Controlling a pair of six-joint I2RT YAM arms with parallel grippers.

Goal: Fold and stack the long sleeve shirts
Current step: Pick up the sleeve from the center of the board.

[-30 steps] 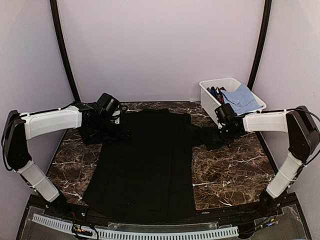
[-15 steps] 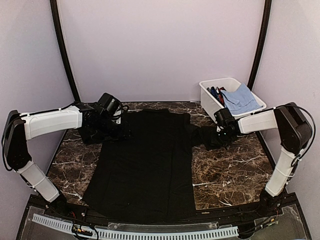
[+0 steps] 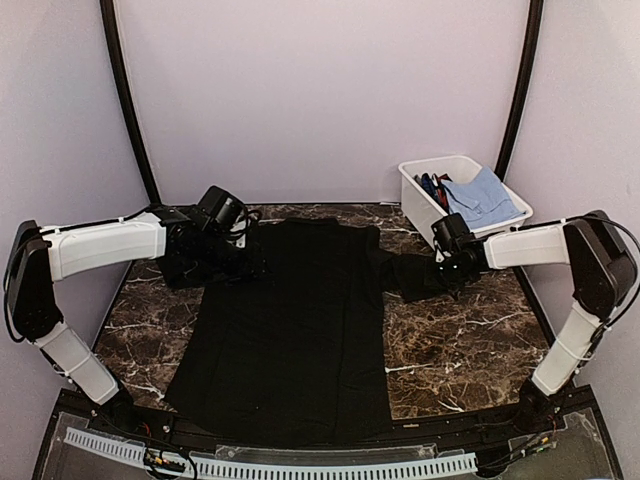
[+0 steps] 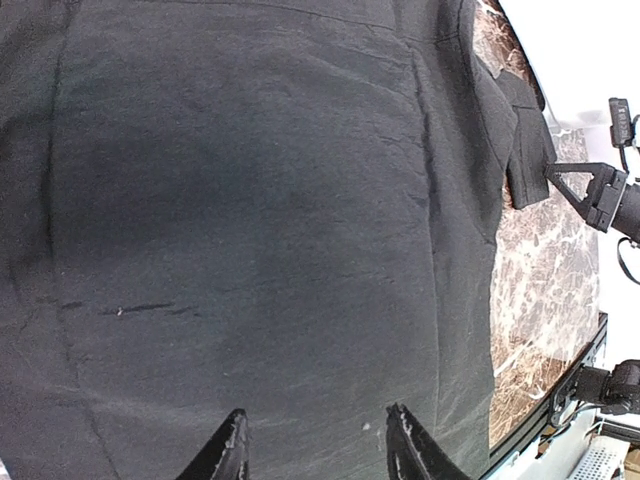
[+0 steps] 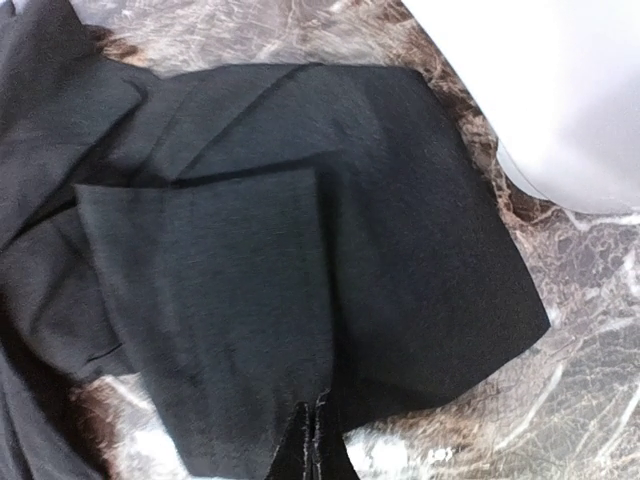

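Shirt [image 3: 290, 320] lies spread flat on your table [image 3: 460, 340], with one sleeve [image 5: 300, 250] folded out to the right. Your right gripper [image 5: 310, 435] is closed tight, pinching that sleeve's edge. Your left gripper [image 4: 315, 448] sits at the shirt's far left corner, jaws partly apart over the cloth, gripping nothing visible.

Soft even light, faint shadows, black shirt [image 3: 290, 330] underexposed (little detail visible)
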